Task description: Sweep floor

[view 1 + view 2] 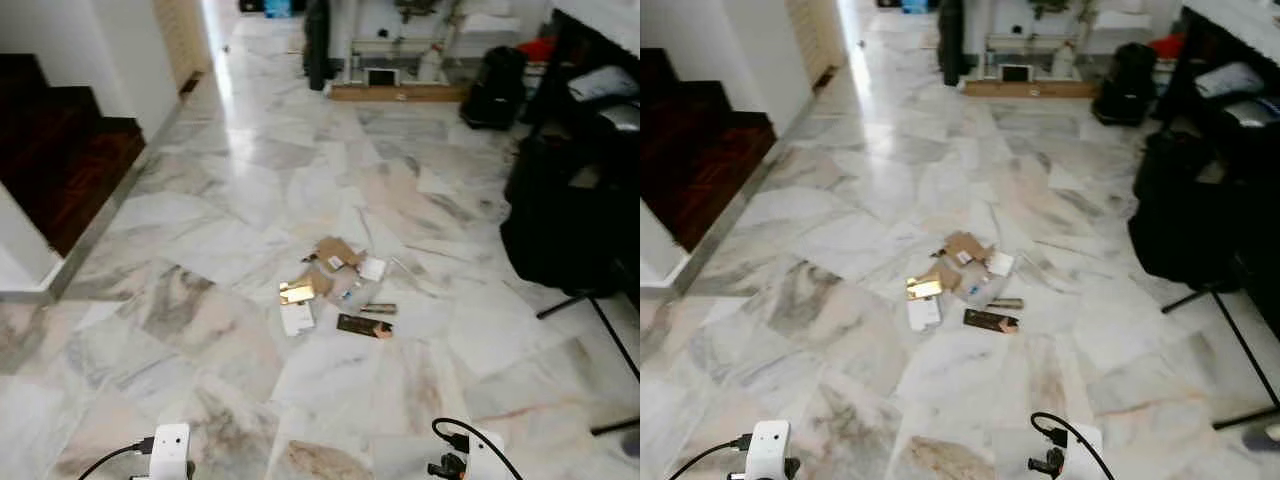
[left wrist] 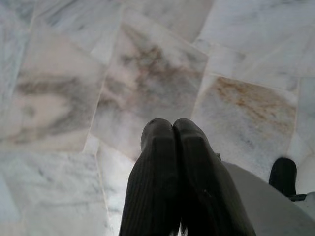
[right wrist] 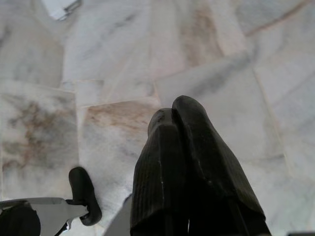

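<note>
A small heap of litter (image 1: 335,285) lies on the marble floor ahead of me: brown cardboard scraps, white paper pieces, a shiny gold wrapper (image 1: 297,292) and a dark flat packet (image 1: 364,326). The same litter (image 1: 958,285) appears in the right eye view. Both arms hang low at the bottom edge of the head views, well short of the heap. My left gripper (image 2: 172,129) is shut, its fingers pressed together over bare marble. My right gripper (image 3: 173,114) is shut too, with nothing in it; a white paper scrap (image 3: 60,7) lies ahead of it.
Dark wooden stairs (image 1: 60,160) rise at the left behind a white wall. Black bags (image 1: 560,215) and a dark desk stand at the right, with stand legs (image 1: 600,335) crossing the floor. A black backpack (image 1: 492,85) and shelving sit at the far end.
</note>
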### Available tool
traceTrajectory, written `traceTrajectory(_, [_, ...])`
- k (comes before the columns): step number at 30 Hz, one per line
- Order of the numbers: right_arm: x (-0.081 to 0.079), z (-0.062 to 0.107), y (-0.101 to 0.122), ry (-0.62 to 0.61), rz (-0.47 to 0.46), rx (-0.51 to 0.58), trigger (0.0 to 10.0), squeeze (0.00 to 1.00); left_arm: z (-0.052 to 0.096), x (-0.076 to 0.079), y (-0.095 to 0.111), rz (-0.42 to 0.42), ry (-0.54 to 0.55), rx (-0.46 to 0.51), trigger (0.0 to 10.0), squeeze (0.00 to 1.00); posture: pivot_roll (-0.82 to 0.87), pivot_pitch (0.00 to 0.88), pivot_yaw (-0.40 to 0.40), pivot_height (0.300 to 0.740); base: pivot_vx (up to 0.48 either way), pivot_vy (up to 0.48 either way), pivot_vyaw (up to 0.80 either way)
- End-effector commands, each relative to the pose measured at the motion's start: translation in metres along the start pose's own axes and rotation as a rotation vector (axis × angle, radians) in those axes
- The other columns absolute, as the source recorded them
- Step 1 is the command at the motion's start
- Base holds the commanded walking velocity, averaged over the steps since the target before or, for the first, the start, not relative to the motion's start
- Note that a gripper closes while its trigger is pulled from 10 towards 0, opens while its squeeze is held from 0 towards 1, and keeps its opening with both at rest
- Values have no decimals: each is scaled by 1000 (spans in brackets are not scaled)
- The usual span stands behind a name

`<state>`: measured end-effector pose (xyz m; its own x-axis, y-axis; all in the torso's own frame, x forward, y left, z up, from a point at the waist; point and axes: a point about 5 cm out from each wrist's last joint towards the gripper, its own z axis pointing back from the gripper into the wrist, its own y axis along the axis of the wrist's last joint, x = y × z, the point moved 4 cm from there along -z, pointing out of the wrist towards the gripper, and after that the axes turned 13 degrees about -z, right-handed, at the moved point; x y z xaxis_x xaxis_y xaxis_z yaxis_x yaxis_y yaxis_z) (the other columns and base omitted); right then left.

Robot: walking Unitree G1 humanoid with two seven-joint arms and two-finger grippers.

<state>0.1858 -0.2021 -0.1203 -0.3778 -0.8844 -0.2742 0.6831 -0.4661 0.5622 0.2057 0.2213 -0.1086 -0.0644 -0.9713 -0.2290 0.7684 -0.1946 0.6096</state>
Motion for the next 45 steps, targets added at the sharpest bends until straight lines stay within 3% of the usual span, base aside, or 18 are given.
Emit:
traceTrajectory(1, [2,1,-3,-11,-10,-7,10000,0,1,-1,-5,2,-2,-15,10000,0,7,20,5,740,0,0,-775])
traceTrajectory(45, [4,1,-1,-16,-6,-6,10000,0,1,0,-5,9,-2,-19,10000,0,7,30,6,740,0,49,-758])
